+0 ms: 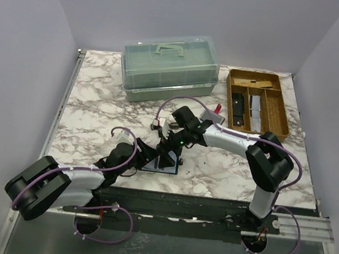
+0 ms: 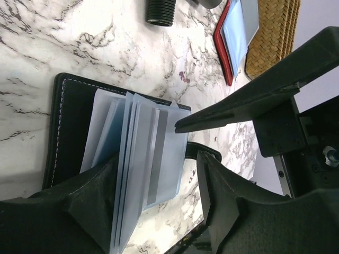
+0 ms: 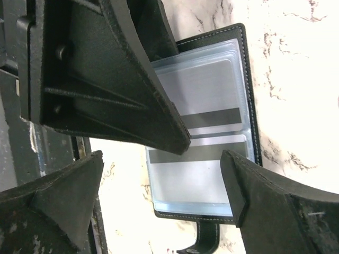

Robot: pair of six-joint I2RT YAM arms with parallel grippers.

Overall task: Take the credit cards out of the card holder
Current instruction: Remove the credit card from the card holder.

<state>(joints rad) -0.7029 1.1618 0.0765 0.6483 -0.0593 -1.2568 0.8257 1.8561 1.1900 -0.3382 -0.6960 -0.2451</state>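
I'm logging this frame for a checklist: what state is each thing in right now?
Card holder, lying open.
Credit cards, still in their clear sleeves.
Left gripper, jaws astride the sleeves, grip unclear.
Right gripper, open over the holder.
Plastic box, closed.
Red wallet, seemingly open.

1 overhead view looks down; 2 wrist views closely share card holder [image 2: 68,138].
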